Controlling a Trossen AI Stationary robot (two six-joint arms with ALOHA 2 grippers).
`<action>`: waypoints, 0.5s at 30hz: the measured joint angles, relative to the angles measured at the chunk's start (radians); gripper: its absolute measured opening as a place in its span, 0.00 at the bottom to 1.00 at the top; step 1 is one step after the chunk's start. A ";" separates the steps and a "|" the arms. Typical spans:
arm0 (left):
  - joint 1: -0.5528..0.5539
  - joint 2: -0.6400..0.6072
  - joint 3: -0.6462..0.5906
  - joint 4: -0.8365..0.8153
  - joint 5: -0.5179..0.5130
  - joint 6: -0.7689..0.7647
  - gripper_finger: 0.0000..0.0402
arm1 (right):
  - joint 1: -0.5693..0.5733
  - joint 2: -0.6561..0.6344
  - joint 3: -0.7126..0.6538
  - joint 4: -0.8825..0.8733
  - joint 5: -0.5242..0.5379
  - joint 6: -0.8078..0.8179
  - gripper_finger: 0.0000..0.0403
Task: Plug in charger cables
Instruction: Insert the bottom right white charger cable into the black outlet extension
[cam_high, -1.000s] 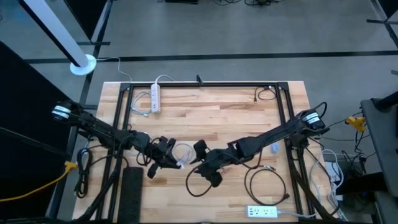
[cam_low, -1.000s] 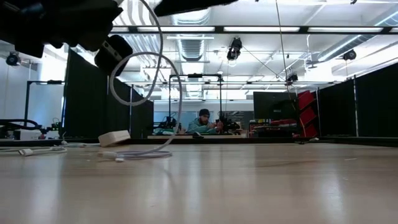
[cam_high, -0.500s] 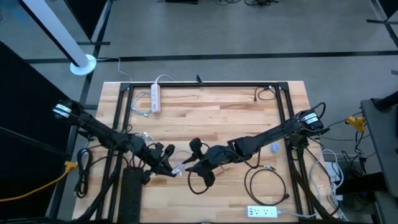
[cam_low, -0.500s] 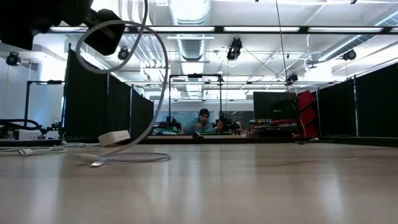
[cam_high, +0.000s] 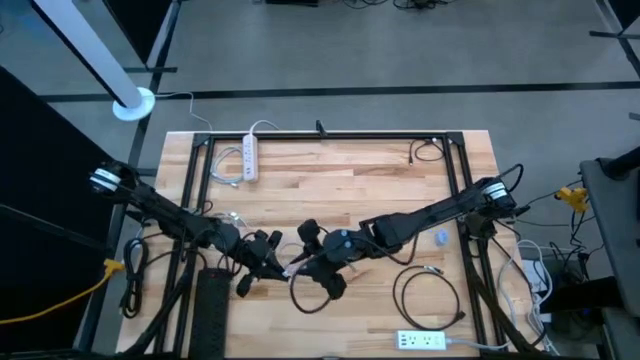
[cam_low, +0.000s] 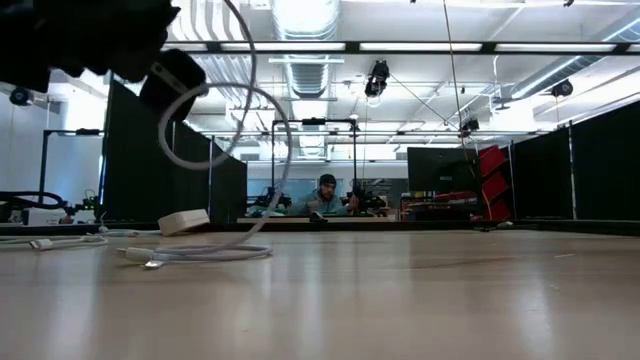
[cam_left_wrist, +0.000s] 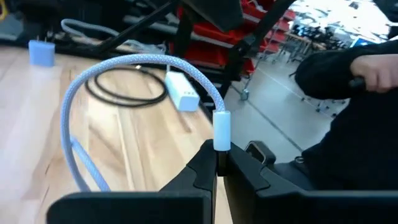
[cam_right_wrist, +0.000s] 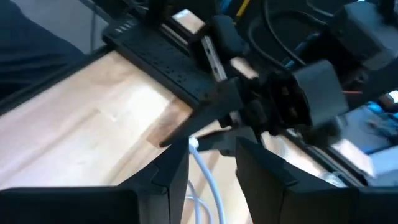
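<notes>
One white braided charger cable (cam_left_wrist: 118, 65) arches out of my left gripper (cam_left_wrist: 216, 163), which is shut on its plug end, above the table's near middle (cam_high: 272, 256). In the low view the cable (cam_low: 235, 130) loops down from the gripper, and its other end (cam_low: 150, 262) lies on the wood. My right gripper (cam_right_wrist: 211, 165) faces the left one from the right (cam_high: 306, 260). It is open, with a finger on either side of the white cable (cam_right_wrist: 208, 180); whether they touch it, I cannot tell. A black cable coil (cam_high: 430, 295) lies near the right. My left gripper pinches the white cable at its plug end, just below the white sleeve (cam_left_wrist: 222, 132), between its two shut fingers (cam_left_wrist: 202, 171). The cable rises out of the fingertips, bends over in an arch and hangs down slack, its far end on the table.
A black power strip (cam_high: 210, 310) lies at the near left, also seen in the right wrist view (cam_right_wrist: 155, 53). White power strips lie at the far left (cam_high: 250, 158) and near right (cam_high: 420, 340). A black cable loop (cam_high: 312, 298) hangs from my right arm. A white block (cam_low: 183, 221) rests on the table.
My right gripper has moved toward the table's left, closing in on my left gripper and the white cable. The left gripper dipped toward the near edge and came back. The cable's hanging loop has swung and its loose end has slid along the table.
</notes>
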 joint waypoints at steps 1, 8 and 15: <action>0.000 0.013 0.000 0.004 -0.001 -0.008 0.02 | -0.004 0.007 0.005 -0.006 -0.028 0.000 0.30; 0.000 0.076 0.004 0.087 -0.001 -0.006 0.02 | -0.017 0.031 0.010 -0.031 -0.089 -0.002 0.31; 0.000 0.108 0.004 0.131 -0.002 0.011 0.02 | -0.020 0.039 0.009 -0.031 -0.098 -0.011 0.27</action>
